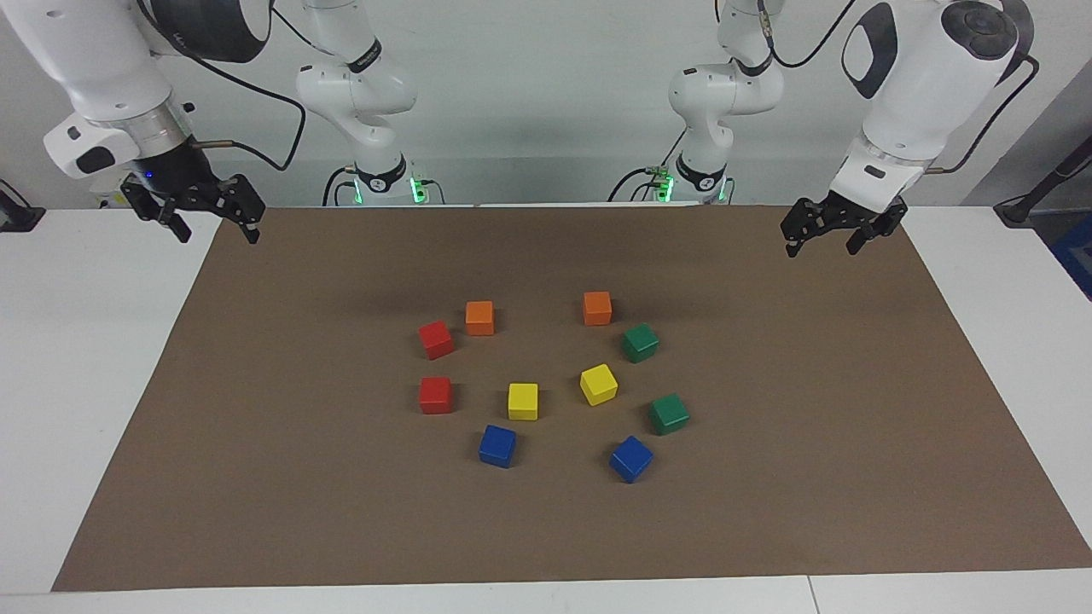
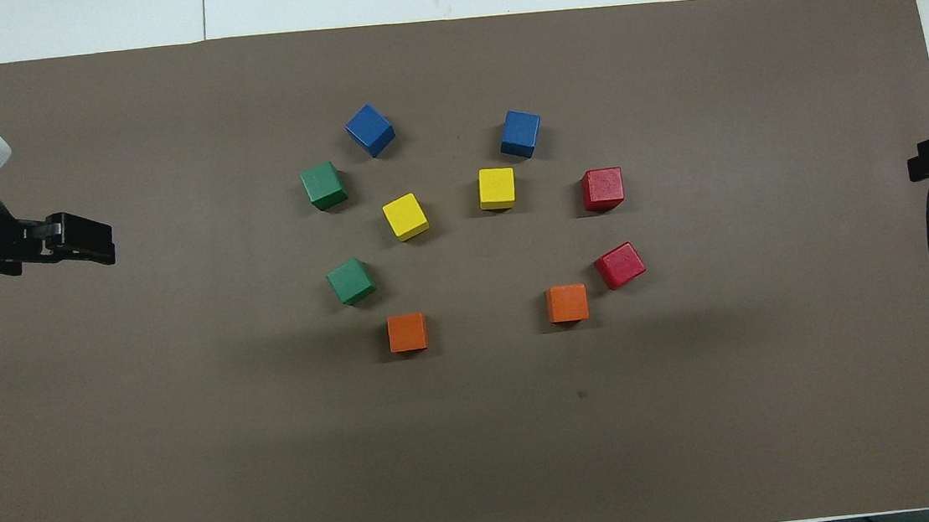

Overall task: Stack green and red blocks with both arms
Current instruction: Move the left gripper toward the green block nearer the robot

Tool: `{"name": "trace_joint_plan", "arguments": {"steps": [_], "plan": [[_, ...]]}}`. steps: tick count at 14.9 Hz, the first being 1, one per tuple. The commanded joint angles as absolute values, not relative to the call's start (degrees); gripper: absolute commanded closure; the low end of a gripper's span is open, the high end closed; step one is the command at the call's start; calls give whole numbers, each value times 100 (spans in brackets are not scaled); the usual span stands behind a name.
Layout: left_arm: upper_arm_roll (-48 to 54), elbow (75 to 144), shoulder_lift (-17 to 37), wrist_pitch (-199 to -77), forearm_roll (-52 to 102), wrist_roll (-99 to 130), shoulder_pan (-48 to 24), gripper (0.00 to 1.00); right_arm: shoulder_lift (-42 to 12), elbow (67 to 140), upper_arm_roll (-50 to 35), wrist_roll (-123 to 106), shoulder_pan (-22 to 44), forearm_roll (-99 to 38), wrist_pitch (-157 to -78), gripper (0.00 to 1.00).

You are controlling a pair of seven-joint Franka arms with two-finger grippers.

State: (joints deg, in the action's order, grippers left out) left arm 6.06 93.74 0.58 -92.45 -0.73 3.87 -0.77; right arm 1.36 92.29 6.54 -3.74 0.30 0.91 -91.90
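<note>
Grippers hang high at the two ends of the brown mat [image 1: 256, 477], both holding nothing. Left gripper [image 1: 824, 246] is up over the mat's edge at the left arm's end, its two fingers spread apart and pointing down; right gripper [image 1: 215, 228] is up by the mat's edge at the right arm's end, fingers likewise parted. Both arms wait clear of the cubes.

Ten cubes lie in a loose ring at the middle of the mat, none touching another, none stacked. Toward the left arm's end sit the two green blocks: nearer green block [image 1: 640, 343] and farther green block [image 1: 669, 414]. Toward the right arm's end sit the two red ones: nearer red block [image 1: 436, 339], turned askew, and farther red block [image 1: 435, 395], sitting square.

Two orange cubes [image 1: 479, 317] lie nearest the robots, one just beside the nearer red block. Two yellow cubes [image 1: 523, 401] are in the middle of the ring, and two blue cubes [image 1: 497, 446] lie farthest from the robots
</note>
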Motion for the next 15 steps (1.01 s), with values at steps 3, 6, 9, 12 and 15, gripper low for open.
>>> {"name": "trace_joint_plan", "arguments": {"steps": [3, 6, 9, 12, 15], "plan": [[510, 9272, 97, -9105, -53, 378, -185, 0, 290, 9369, 633, -510, -44, -26, -9088, 0], [527, 9290, 97, -9106, -61, 360, -185, 0, 290, 9369, 633, -510, -35, -26, -9088, 0], [580, 9273, 149, -9140, -70, 360, -185, 0, 290, 9369, 633, -510, -44, -26, -9079, 0], [633, 9229, 220, -9141, -123, 351, -211, 0, 290, 9369, 633, -510, -44, -26, -9079, 0], [527, 9316, 159, -9001, -132, 352, -202, 0, 334, 9369, 633, -510, -44, -18, -9079, 0]]}}
